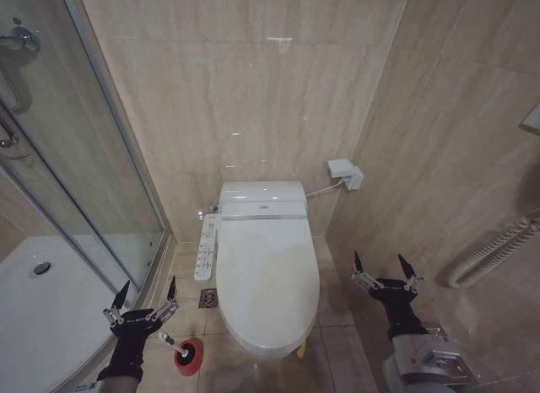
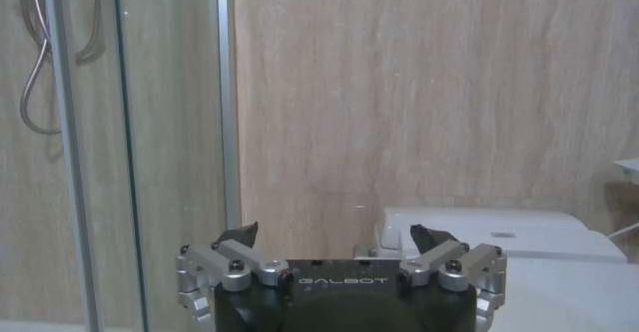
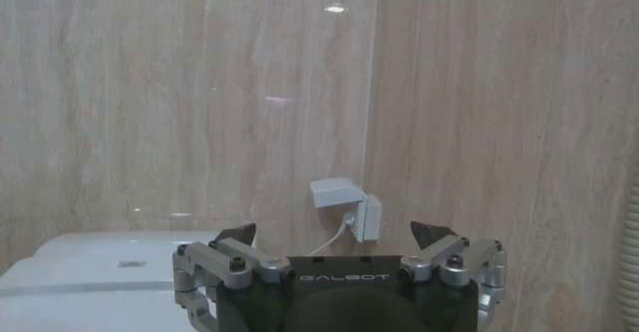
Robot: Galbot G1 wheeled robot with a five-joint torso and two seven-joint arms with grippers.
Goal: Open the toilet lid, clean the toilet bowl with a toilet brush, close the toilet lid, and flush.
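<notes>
Just right of left gripper point(image 1: 143, 297), held open, toilet brush point(image 1: 175, 346) is seen in holder. Toilet lid point(image 1: 267, 275), shut, lies betw. grippers. Right gripper point(image 1: 384, 271) is open too. Lid-opening pending; edge must be caught.

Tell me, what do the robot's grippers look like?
Each gripper, left gripper and right gripper, has a black body marked GALBOT in white letters, silver metal linkages held by dark bolts, and two pointed black fingertips. The right arm ends in a grey metal wrist.
</notes>
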